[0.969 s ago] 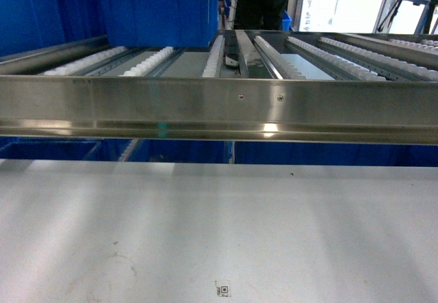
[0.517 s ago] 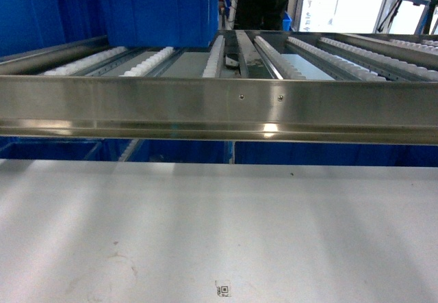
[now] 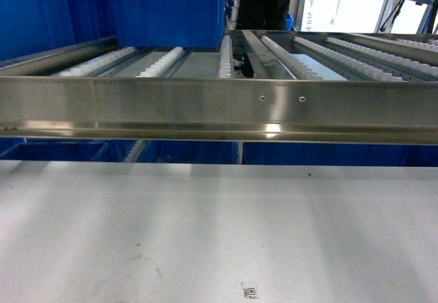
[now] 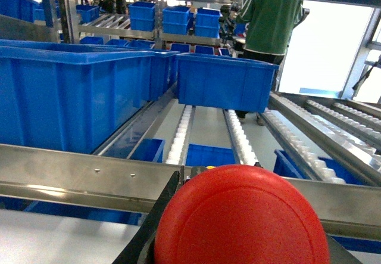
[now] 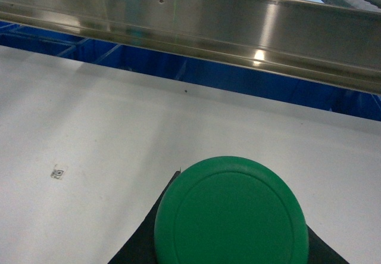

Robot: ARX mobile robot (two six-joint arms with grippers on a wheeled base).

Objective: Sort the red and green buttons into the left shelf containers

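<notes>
Left wrist view: left gripper (image 4: 238,240) is clamped on the red button (image 4: 241,219); blue containers (image 4: 77,94) stand on the shelf (image 4: 83,177) ahead of it. Right gripper (image 5: 232,240) is clamped on the green button (image 5: 232,216), above the white tabletop (image 5: 89,121).

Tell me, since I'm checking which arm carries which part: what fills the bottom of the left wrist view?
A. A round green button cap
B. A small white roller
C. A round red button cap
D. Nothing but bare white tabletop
C: a round red button cap sits between the left gripper's dark fingers, ahead of the stainless-steel shelf rail; the round green button cap shows in the right wrist view.
</notes>
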